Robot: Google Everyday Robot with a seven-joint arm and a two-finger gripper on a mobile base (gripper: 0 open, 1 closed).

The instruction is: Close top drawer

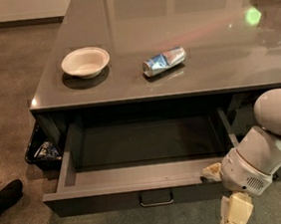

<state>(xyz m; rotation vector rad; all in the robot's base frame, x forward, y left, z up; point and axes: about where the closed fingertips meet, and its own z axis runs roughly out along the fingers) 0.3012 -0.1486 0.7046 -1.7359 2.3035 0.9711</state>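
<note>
The top drawer [137,179] is pulled wide open under the grey counter; it is dark grey with paler inner walls and looks empty inside. Its small loop handle [156,198] sits at the centre of the front face. My gripper [235,215] hangs at the bottom right, just in front of the drawer's right front corner, with one cream finger pointing down past the frame edge. The white arm [267,150] rises behind it on the right. The other cream finger touches the drawer's front rim near the right end.
A white bowl [85,62] and a lying blue-silver can [164,61] rest on the counter top [196,18]. A dark bin with wrappers [43,151] stands left of the drawer. A black shoe [4,198] is on the floor at left.
</note>
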